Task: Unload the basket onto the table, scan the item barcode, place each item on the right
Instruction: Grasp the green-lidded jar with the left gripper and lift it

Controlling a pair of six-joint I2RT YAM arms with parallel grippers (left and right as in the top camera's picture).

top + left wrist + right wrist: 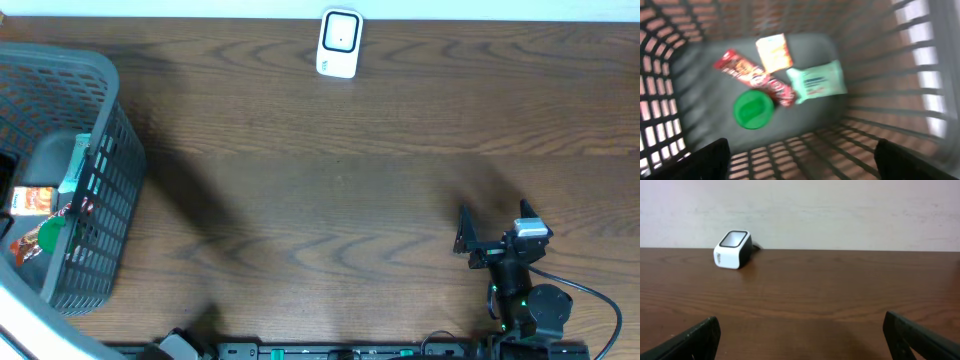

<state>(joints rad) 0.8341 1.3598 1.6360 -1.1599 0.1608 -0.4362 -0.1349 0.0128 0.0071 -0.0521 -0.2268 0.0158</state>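
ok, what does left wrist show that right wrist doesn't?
Only left wrist: the inside of the grey basket, holding a green round lid, red wrapper, orange packet and pale green pack.
Only right wrist: the white scanner on the table, by the wall.
Both: each arm's own tool, left tool and right tool, open and holding nothing.

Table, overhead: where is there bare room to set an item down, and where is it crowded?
Bare: the wide stretch of table between basket, scanner and right arm. Crowded: the basket floor, where green lid, red wrapper, orange packet and wipes pack cluster at its middle; only strips along the walls are free.
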